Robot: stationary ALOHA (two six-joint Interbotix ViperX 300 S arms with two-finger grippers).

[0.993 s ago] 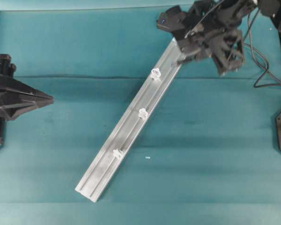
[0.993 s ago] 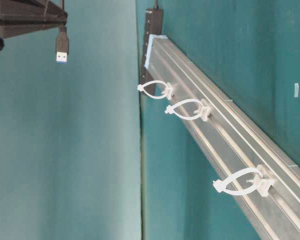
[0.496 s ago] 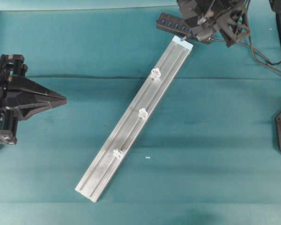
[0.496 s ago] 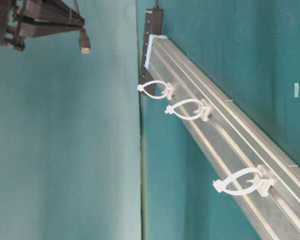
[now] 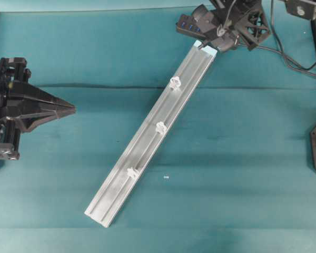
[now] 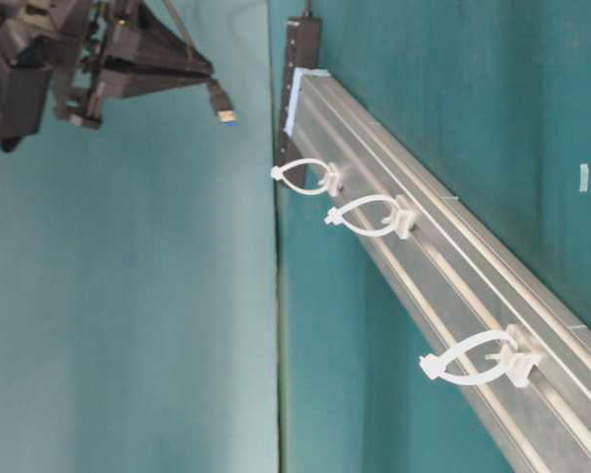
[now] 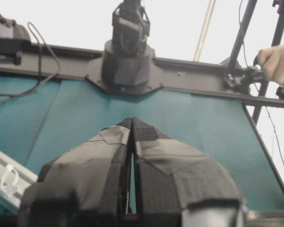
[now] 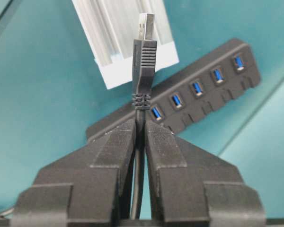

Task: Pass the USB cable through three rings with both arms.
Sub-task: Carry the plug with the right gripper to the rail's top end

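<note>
**Right hand brings the plug to the rail's far end**

Right hand [image 8: 139, 137] is clamped on the cable [image 8: 138, 179] just behind its plug [image 8: 145, 52], which stands out past the fingertips and points at the end of the rail [image 8: 132, 42], above the hub [image 8: 199, 90]. A second ago we saw this hand lower over the rail's upper stretch; it has since swung up to the hub and turned the plug toward the rail. Left hand [image 5: 55, 109], pressed closed and holding nothing, has crept a little nearer but stays well apart from the rail [image 5: 147, 142]. All three rings [image 6: 369, 217] stand unthreaded. We judge that the approach to the first ring [image 5: 174, 82] comes next.
</note>
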